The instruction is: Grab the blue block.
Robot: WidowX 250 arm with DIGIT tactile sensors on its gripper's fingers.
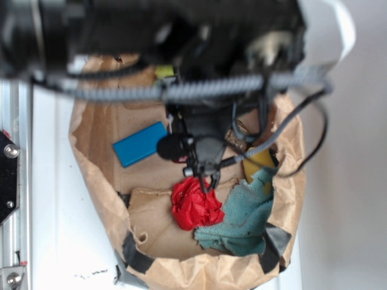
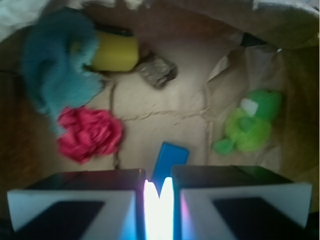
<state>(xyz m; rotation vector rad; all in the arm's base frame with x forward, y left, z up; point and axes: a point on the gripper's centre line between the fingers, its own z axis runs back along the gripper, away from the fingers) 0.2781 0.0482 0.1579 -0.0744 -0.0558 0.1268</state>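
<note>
My fingers (image 2: pixel 159 192) hang nearly pressed together above the brown paper bag (image 1: pixel 97 181), pinching nothing, while the blue block (image 2: pixel 169 160) lies flat on the paper just ahead of their tips, between the red cloth ball (image 2: pixel 90 134) and the green plush toy (image 2: pixel 250 127).

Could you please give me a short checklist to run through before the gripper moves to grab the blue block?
1. Blue block in view, lying flat on the brown paper: ok.
2. Block's top face uncovered: ok.
3. Gripper above the block: ok.
4. Gripper empty: ok.
5. Jaws open wide enough: not ok.
6. Teal towel away from the block: ok.
</note>
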